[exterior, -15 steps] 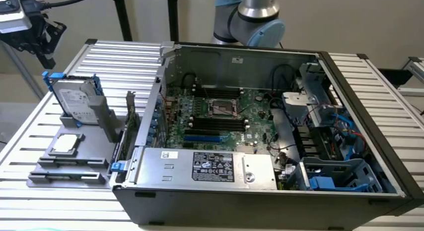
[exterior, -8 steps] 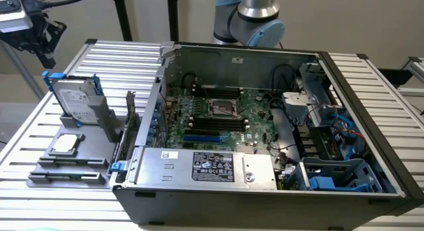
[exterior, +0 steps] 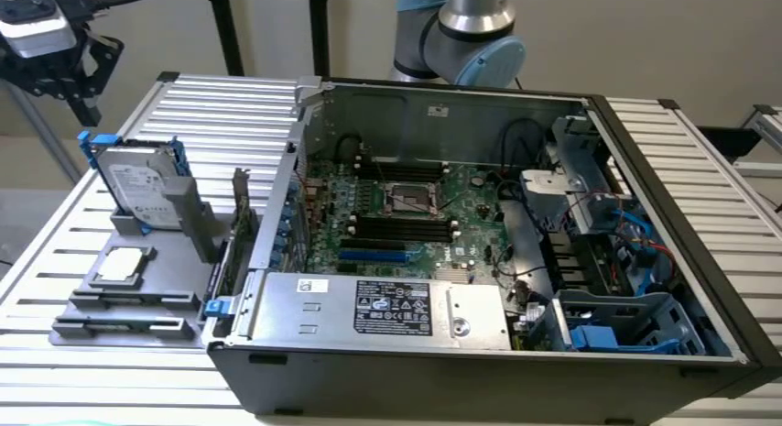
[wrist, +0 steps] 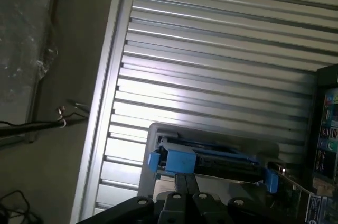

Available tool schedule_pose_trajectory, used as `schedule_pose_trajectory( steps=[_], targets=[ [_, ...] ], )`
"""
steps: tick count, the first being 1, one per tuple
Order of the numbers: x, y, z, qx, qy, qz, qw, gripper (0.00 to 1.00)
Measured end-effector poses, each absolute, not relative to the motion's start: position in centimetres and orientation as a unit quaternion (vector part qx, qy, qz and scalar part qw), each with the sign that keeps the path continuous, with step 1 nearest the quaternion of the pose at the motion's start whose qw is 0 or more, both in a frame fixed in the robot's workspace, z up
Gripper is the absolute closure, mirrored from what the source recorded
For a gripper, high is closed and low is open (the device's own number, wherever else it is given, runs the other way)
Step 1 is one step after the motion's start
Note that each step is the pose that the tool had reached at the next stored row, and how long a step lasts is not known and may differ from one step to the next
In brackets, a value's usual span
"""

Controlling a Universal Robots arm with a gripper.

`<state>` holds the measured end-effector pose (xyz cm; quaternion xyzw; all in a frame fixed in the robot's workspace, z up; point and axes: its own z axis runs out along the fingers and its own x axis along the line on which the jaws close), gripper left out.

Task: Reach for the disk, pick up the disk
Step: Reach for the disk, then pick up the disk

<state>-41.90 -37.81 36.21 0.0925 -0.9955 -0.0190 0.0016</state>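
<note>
While closed, gripper [exterior: 87, 108] above the disk [exterior: 138, 181], apart

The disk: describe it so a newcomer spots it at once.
At the exterior view's left of the open computer case sits a grey rack. The disk stands on edge at its far end. Unlike the square chip lying flat in front, it has a white label and blue rails.
</note>
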Motion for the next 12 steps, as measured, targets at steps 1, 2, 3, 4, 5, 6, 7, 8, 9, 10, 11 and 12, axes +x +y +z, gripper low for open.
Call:
schedule_pose_trajectory(
  steps=[1, 2, 3, 4, 5, 6, 7, 8, 9, 10, 11, 12],
  targets=[
    [-41.9, -37.82, 36.21, 0.102, -0.995, -0.019, 0.002, 0.89],
    [-41.9, -37.81, 36.21, 0.111, -0.994, -0.019, 0.002, 0.89],
    [-41.9, -37.81, 36.2, 0.12, -0.993, -0.019, 0.002, 0.89],
    [-41.9, -37.81, 36.21, 0.129, -0.991, -0.019, 0.002, 0.89],
    [-41.9, -37.81, 36.21, 0.138, -0.99, -0.019, 0.002, 0.89],
    [-41.9, -37.81, 36.21, 0.147, -0.989, -0.019, 0.003, 0.89],
    [-41.9, -37.81, 36.22, 0.155, -0.988, -0.019, 0.003, 0.89],
    [-41.9, -37.82, 36.24, 0.164, -0.986, -0.019, 0.003, 0.89],
    [-41.9, -37.81, 36.28, 0.173, -0.985, -0.019, 0.003, 0.89],
    [-41.9, -37.81, 36.34, 0.183, -0.983, -0.019, 0.003, 0.89],
    [-41.9, -37.81, 36.4, 0.192, -0.981, -0.019, 0.003, 0.89],
    [-41.9, -37.81, 36.48, 0.2, -0.98, -0.019, 0.004, 0.89]
  ],
)
